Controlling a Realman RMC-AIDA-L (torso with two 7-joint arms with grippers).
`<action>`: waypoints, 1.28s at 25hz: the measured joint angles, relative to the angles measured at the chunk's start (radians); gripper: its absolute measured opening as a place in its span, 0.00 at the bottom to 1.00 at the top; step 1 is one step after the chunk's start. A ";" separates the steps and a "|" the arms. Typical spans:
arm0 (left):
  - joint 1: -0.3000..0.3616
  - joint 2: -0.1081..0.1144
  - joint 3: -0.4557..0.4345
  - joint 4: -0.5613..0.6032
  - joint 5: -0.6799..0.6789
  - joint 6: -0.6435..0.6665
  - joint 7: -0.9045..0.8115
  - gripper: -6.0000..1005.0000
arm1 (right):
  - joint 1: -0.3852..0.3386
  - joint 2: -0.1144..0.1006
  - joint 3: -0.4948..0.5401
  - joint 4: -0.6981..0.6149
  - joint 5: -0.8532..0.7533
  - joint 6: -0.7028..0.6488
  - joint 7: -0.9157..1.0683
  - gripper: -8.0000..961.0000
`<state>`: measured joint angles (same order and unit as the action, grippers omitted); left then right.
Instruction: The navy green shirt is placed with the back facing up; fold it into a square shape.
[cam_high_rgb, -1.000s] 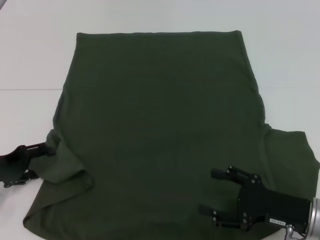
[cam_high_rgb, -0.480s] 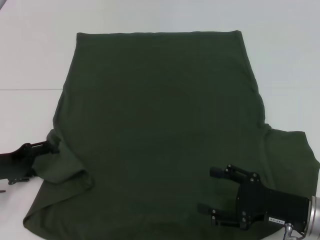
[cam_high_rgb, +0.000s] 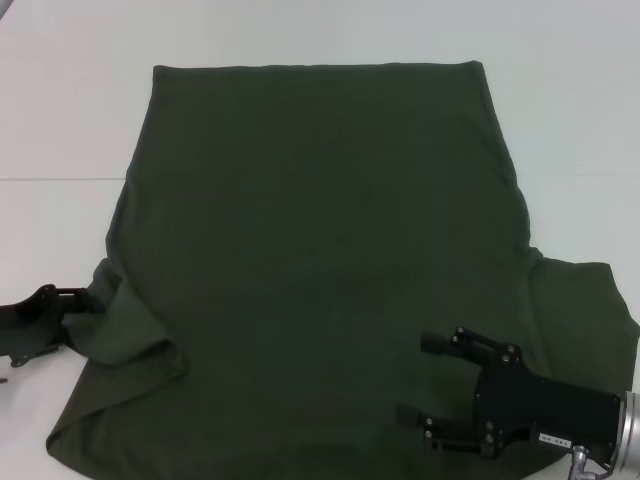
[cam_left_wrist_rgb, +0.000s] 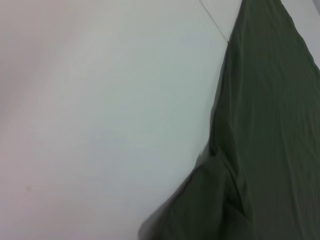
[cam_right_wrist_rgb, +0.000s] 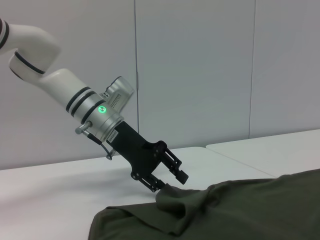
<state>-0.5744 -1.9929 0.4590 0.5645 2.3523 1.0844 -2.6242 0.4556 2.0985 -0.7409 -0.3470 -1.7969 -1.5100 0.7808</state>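
Note:
The navy green shirt (cam_high_rgb: 320, 250) lies flat on the white table, plain back up, hem at the far side. Its right sleeve (cam_high_rgb: 585, 310) is spread out. Its left sleeve (cam_high_rgb: 130, 340) is bunched and partly turned in over the body. My left gripper (cam_high_rgb: 82, 298) is at the shirt's left edge next to that sleeve, low on the table, open and empty. The right wrist view shows it (cam_right_wrist_rgb: 169, 182) just beside the raised sleeve fold (cam_right_wrist_rgb: 175, 200). My right gripper (cam_high_rgb: 415, 378) hovers open and empty over the shirt's near right part.
The white table (cam_high_rgb: 60, 120) extends around the shirt on the left, far and right sides. A seam between table tops (cam_high_rgb: 50, 179) runs across at the left. The left wrist view shows bare table beside the shirt edge (cam_left_wrist_rgb: 225, 115).
My left gripper has barely moved and is still beside the bunched sleeve, which stays where it was. The right gripper has hardly moved.

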 joint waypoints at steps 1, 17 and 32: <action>0.000 0.000 0.000 0.000 -0.001 -0.004 0.000 0.72 | 0.000 0.000 0.000 0.000 0.000 0.000 0.000 0.95; -0.001 -0.016 -0.003 0.000 -0.015 -0.036 0.052 0.09 | 0.003 0.001 0.000 0.000 0.003 0.000 0.000 0.95; -0.021 -0.063 0.001 0.000 -0.249 -0.015 0.196 0.01 | 0.004 0.002 0.000 0.000 0.004 0.001 0.000 0.95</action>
<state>-0.5954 -2.0557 0.4601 0.5646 2.1033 1.0692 -2.4284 0.4591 2.1000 -0.7409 -0.3466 -1.7931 -1.5089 0.7808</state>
